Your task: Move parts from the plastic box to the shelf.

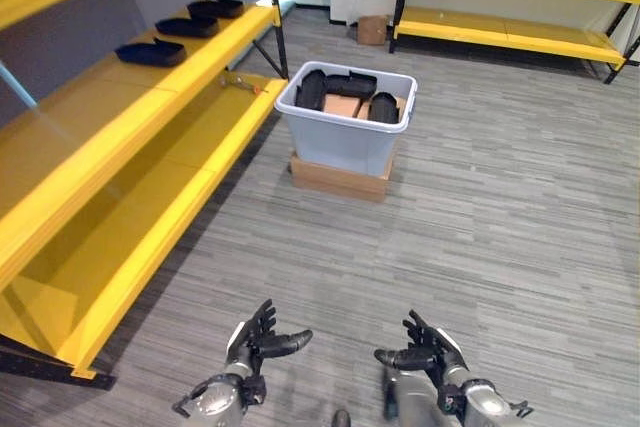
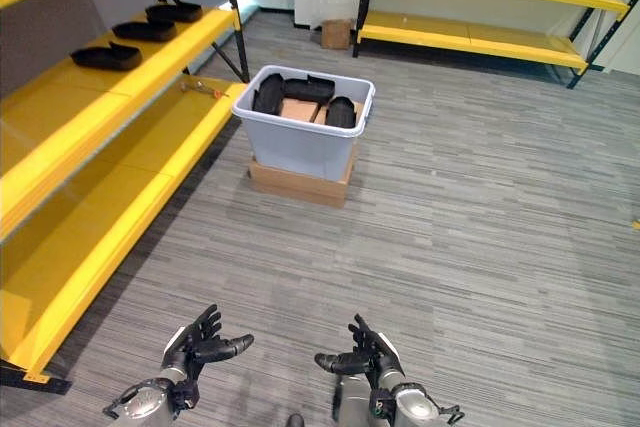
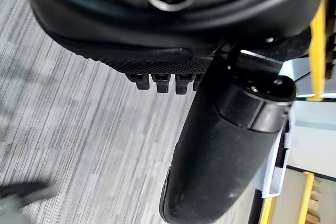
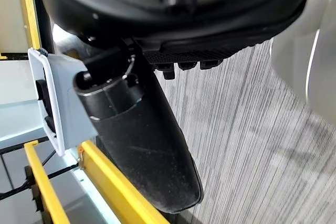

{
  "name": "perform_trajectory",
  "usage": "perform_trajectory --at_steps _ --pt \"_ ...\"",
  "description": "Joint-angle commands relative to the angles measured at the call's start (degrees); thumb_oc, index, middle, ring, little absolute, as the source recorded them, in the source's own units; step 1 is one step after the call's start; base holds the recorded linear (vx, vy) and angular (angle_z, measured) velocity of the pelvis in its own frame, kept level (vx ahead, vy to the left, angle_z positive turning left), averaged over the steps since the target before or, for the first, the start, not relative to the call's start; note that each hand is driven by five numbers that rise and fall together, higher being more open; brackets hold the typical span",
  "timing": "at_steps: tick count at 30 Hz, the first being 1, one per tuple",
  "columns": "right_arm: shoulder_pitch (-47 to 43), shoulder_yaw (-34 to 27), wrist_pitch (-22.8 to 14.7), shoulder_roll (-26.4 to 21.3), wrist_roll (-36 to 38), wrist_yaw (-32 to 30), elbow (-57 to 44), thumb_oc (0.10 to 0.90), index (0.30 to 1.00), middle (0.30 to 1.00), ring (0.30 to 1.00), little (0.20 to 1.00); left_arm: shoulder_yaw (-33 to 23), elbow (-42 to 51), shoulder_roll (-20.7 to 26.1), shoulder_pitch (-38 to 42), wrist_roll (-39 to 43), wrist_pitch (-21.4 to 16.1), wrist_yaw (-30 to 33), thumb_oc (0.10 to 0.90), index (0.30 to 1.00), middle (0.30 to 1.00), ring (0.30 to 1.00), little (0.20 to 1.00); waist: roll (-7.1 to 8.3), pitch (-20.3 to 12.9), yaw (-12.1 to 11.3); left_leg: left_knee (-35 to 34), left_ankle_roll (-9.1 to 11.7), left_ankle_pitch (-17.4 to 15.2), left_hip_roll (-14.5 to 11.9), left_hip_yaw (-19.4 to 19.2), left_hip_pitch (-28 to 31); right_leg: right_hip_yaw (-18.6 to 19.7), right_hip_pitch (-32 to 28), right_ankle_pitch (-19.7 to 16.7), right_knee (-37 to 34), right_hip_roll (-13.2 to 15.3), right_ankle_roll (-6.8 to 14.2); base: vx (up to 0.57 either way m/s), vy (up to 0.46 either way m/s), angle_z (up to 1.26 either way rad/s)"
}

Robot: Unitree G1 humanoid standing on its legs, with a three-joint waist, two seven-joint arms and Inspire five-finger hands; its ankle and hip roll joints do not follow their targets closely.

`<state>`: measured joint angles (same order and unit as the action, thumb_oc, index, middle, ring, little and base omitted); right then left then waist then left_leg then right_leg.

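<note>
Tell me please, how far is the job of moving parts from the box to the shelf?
Three black parts already lie on the yellow shelf. Nothing is in hand: the left hand and right hand are open and empty, well short of the plastic box. Several black parts remain in it.

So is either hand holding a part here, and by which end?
Nothing is held: left hand and right hand are open and empty above the floor.

storeroom | yellow shelf racks (image 1: pixel 150 127) | grey floor (image 1: pixel 500 227)
</note>
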<state>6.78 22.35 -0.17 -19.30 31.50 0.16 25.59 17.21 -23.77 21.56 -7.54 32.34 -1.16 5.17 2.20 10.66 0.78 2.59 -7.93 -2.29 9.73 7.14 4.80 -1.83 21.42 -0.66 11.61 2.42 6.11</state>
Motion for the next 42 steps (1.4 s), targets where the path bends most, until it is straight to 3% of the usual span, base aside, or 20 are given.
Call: perform_trajectory --at_steps 1,7,11,12,14,17,18,19,20,23,25,29,33,36,37,39,42 --pt "-3.61 -0.35 -4.13 -0.97 0.10 0.64 -2.94 0.900 1.000 1.000 1.000 1.000 -1.31 6.24 -0.91 1.28 -1.67 -4.28 -1.70 0.900 1.000 1.000 1.000 1.000 -0.36 -4.10 -0.58 -4.34 3.08 -4.77 -3.74 5.29 7.86 -0.29 -6.69 -8.67 -5.27 -1.22 0.51 0.22 -0.103 0.34" --pt "-4.00 -0.81 -4.73 -1.53 1.12 0.15 -3.31 0.900 1.000 1.000 1.000 1.000 -0.84 6.10 -1.61 1.34 -0.31 -4.70 -1.10 0.900 1.000 1.000 1.000 1.000 -1.72 -6.82 -0.47 -3.74 5.11 -3.86 -7.90 4.96 8.75 -2.50 -8.24 -6.47 -4.81 -2.98 -1.07 0.21 -0.096 0.10" --pt "-3.74 -1.61 -5.03 -1.93 1.59 -0.52 -3.12 0.900 1.000 1.000 1.000 1.000 -0.31 5.85 -1.55 2.27 -0.03 -4.77 -0.74 0.900 1.000 1.000 1.000 1.000 -1.99 -7.06 0.13 -0.89 6.66 -3.20 -9.32 5.22 7.53 -2.87 -9.02 -5.04 -5.02 -3.27 -1.89 0.12 -0.056 0.35" --pt "-3.66 -1.79 -5.12 -2.08 1.60 -0.50 -2.87 0.900 1.000 1.000 1.000 1.000 -0.10 5.81 -1.57 2.45 0.09 -4.81 -0.77 0.900 1.000 1.000 1.000 1.000 -2.03 -7.03 0.18 1.59 7.34 -2.72 -9.63 4.95 6.66 -3.01 -9.68 -4.44 -5.27 -3.36 -2.23 0.18 -0.076 0.41" --pt "-3.32 -2.09 -5.40 -2.79 1.87 -0.51 -2.82 0.900 1.000 1.000 1.000 1.000 0.16 6.21 -1.70 2.46 1.20 -5.17 -0.83 0.900 1.000 1.000 1.000 1.000 -1.54 -5.86 -0.20 15.64 10.07 3.44 -9.15 3.57 0.33 -3.03 -13.27 -3.73 -7.36 -3.20 -3.65 0.15 -0.060 -0.04" --pt "-2.64 -2.44 -5.43 -3.75 1.81 -0.26 -3.52 0.900 1.000 1.000 1.000 1.000 0.24 6.95 -1.48 1.73 1.38 -5.05 -1.08 0.900 1.000 1.000 1.000 1.000 -0.36 -3.41 -1.63 27.81 10.53 8.35 -6.04 3.88 -6.88 -2.82 -16.60 -3.20 -8.99 -2.04 -4.83 0.07 -0.026 -0.09" --pt "-2.58 -2.46 -5.33 -3.89 1.75 -0.42 -3.85 0.900 1.000 1.000 1.000 1.000 0.30 7.54 -1.34 1.24 1.50 -4.92 -1.24 0.900 1.000 1.000 1.000 1.000 0.10 -2.85 -1.89 27.25 9.66 7.43 -6.14 2.60 -9.39 -2.66 -17.61 -3.12 -9.73 -1.24 -4.69 0.18 -0.004 -0.18" --pt "-2.61 -2.67 -5.21 -3.97 1.80 -0.73 -4.11 0.900 1.000 1.000 1.000 1.000 0.14 7.43 -1.02 0.74 1.11 -4.59 -1.17 0.900 1.000 1.000 1.000 1.000 1.11 -2.36 -2.67 22.60 8.70 4.19 -7.15 0.03 -12.18 -2.15 -19.45 -2.96 -10.83 0.06 -4.07 0.29 0.062 -0.03" --pt "-2.58 -3.05 -5.38 -4.03 1.22 -1.18 -4.28 0.900 1.000 1.000 1.000 1.000 0.32 6.63 -0.73 0.29 1.06 -4.35 -0.88 0.900 1.000 1.000 1.000 1.000 1.56 -2.76 -3.13 12.73 8.37 2.04 -8.52 -1.48 -13.12 -1.68 -20.62 -2.28 -11.73 0.54 -3.51 0.34 0.116 0.16" --pt "-2.83 -3.38 -5.66 -3.34 0.59 -1.96 -3.43 0.900 1.000 1.000 1.000 1.000 0.76 6.37 -0.56 0.74 -0.18 -4.16 -0.66 0.900 1.000 1.000 1.000 1.000 0.09 -3.00 -4.24 -0.19 10.16 10.85 -11.90 -1.29 -17.15 -0.75 -23.79 -0.66 -13.47 -0.57 -3.41 0.25 0.135 0.13" --pt "-3.35 -3.36 -5.42 -3.11 0.58 -2.21 -2.95 0.900 1.000 1.000 1.000 1.000 0.74 6.27 -0.48 1.61 -0.59 -4.21 -0.72 0.900 1.000 1.000 1.000 1.000 -0.25 -2.92 -4.51 -0.87 10.71 12.32 -11.84 -3.17 -17.16 -0.75 -25.36 -0.33 -14.13 -0.66 -3.37 0.18 0.136 -0.11" --pt "-3.33 -2.80 -4.72 -1.59 0.76 -1.62 -3.11 0.900 1.000 1.000 1.000 1.000 0.41 6.02 -0.47 2.00 -0.89 -4.38 -0.42 0.900 1.000 1.000 1.000 1.000 -0.29 -5.36 -5.08 -2.65 8.97 9.69 -10.23 -1.53 -13.75 0.08 -26.80 0.75 -14.09 0.89 -2.14 0.20 0.144 -0.48" --pt "-3.59 -2.17 -4.36 -0.76 0.29 -1.04 -4.25 0.900 1.000 1.000 1.000 1.000 -0.02 6.49 0.07 2.49 -0.72 -4.43 0.14 0.900 1.000 1.000 1.000 1.000 0.33 -6.20 -5.32 -0.86 7.70 7.20 -8.81 -3.01 -12.75 0.34 -27.17 1.39 -12.21 3.23 -0.77 0.23 0.182 -0.33" --pt "-4.59 -1.36 -4.18 0.11 -0.32 -1.06 -4.25 0.900 1.000 1.000 1.000 1.000 0.24 6.54 0.50 3.51 -0.71 -3.93 0.60 0.900 1.000 1.000 1.000 1.000 0.32 -6.08 -5.72 1.40 4.94 3.81 -6.17 -2.91 -11.80 0.94 -24.40 0.56 -2.21 5.76 0.84 0.25 0.304 0.06" --pt "-3.94 -1.08 -4.08 0.37 -0.58 -0.66 -5.42 0.900 1.000 1.000 1.000 1.000 0.07 6.54 0.61 2.98 -0.60 -3.53 0.66 0.900 1.000 1.000 1.000 1.000 0.09 -5.34 -5.33 1.32 3.26 3.30 -5.01 -2.86 -10.22 1.76 -20.09 -4.77 8.62 6.63 0.77 0.21 0.313 0.02" --pt "-2.95 -0.90 -4.01 0.38 -0.70 -0.25 -6.63 0.900 1.000 1.000 1.000 1.000 0.13 6.96 0.87 2.65 -0.37 -3.16 0.44 0.900 1.000 1.000 1.000 1.000 -0.89 -4.36 -4.24 0.30 2.31 3.43 -4.92 -1.66 -8.25 1.79 -15.91 -9.77 18.31 6.11 0.32 0.16 0.248 0.21" --pt "-1.34 -1.39 -3.94 0.37 -0.80 0.09 -7.96 0.900 1.000 1.000 1.000 1.000 0.34 6.98 1.16 1.79 -0.82 -2.55 -0.63 0.900 1.000 1.000 1.000 1.000 -1.93 -3.41 -2.94 -1.37 1.76 2.60 -5.27 -0.06 -4.97 0.17 -10.76 -7.32 23.34 4.80 -0.37 0.18 0.131 0.52"
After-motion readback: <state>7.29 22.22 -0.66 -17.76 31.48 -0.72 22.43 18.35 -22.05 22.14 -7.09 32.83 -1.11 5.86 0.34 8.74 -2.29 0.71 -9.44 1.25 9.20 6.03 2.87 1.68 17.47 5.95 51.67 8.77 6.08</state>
